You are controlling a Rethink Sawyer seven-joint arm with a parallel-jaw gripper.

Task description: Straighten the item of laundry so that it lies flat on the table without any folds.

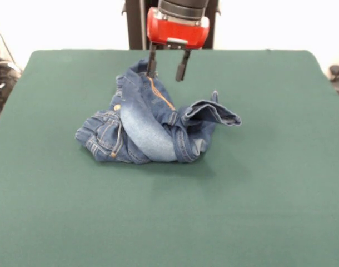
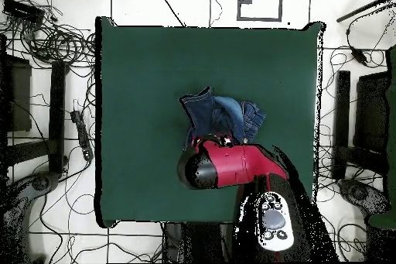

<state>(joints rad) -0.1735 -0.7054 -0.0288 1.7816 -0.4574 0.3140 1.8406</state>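
The jeans (image 1: 153, 119) lie crumpled in a heap a little behind the middle of the green table (image 1: 58, 194). One leg is folded over and its cuff (image 1: 214, 114) sticks up to the right. The brass button (image 1: 117, 107) and a pocket face left. My gripper (image 1: 167, 69) hangs over the heap's far top edge, open. One finger (image 1: 153, 65) is right at the denim and the other is off its right side. In the overhead view the red arm (image 2: 232, 166) covers the near part of the jeans (image 2: 224, 114).
The table (image 2: 139, 83) has wide bare felt on all sides of the heap. The black pedestal (image 1: 137, 25) stands behind the far edge. Cables (image 2: 54, 44) and dark stands lie on the floor on both sides of the table.
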